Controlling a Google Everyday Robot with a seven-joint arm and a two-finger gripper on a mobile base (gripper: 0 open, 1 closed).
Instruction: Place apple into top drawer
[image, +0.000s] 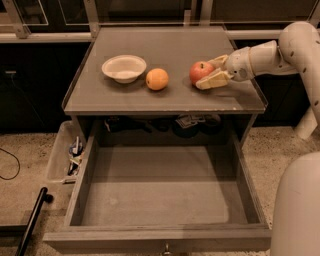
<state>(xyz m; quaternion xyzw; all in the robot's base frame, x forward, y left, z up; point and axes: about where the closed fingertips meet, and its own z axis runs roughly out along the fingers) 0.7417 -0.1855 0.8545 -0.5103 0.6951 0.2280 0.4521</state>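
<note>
The red apple sits on the cabinet top, right of centre. My gripper reaches in from the right at the apple's right side, with one finger in front of the apple and the other behind it. The fingers are closing around the apple's right edge, about a third open. The top drawer is pulled out wide below the cabinet top, its flat bottom bare, with a small knob on its front.
An orange and a white bowl sit left of the apple. A clear plastic bin of clutter stands on the floor left of the drawer. A black bar lies at lower left. My white base is at lower right.
</note>
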